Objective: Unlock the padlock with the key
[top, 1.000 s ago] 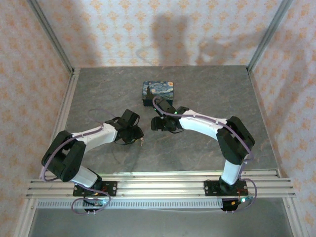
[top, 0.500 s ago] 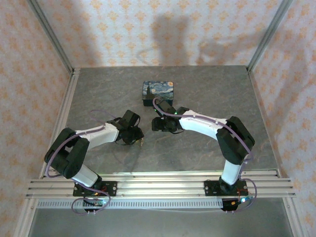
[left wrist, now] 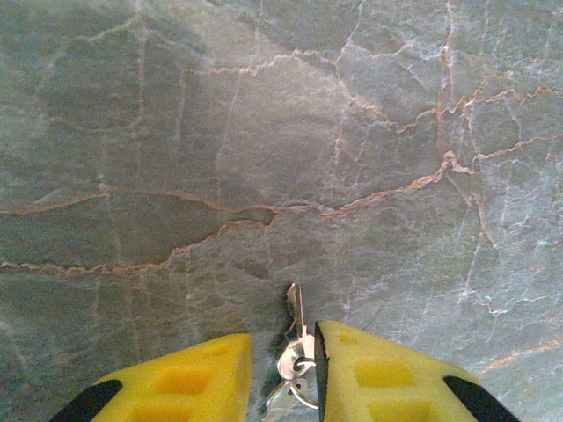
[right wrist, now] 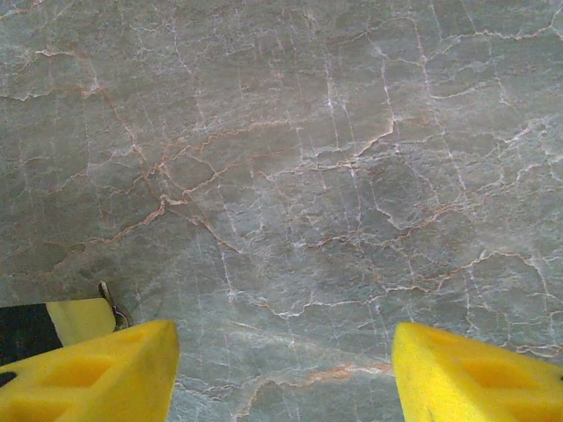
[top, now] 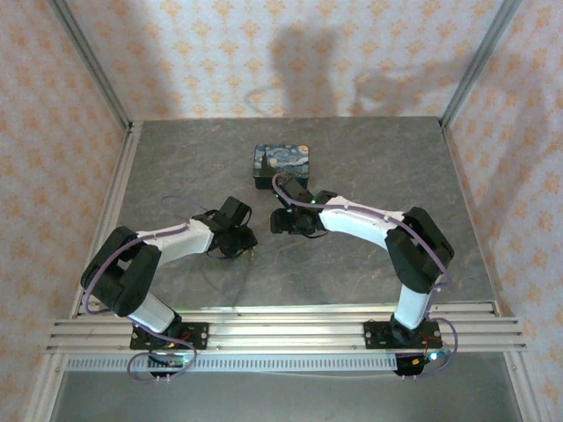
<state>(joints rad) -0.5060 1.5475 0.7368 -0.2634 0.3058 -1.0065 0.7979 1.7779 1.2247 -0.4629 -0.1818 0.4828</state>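
Top view: we note the left gripper (top: 245, 245) and the right gripper (top: 280, 221) low over the grey veined stone table (top: 369, 158). Left wrist: jaws nearly closed, on either side of the small thin silvery key (left wrist: 296, 322), blade forward. Right wrist: jaws wide apart, gripping nothing.

The table (left wrist: 264, 132) looks like smooth, matt grey stone, veined with pale and rust-coloured cracks. On the table, the key (left wrist: 295, 309) is bright, shiny metal. The left fingers (left wrist: 189, 380) beside it are matt yellow plastic with black patches. Rails (top: 281, 327) at the table's near edge are pale ribbed metal.
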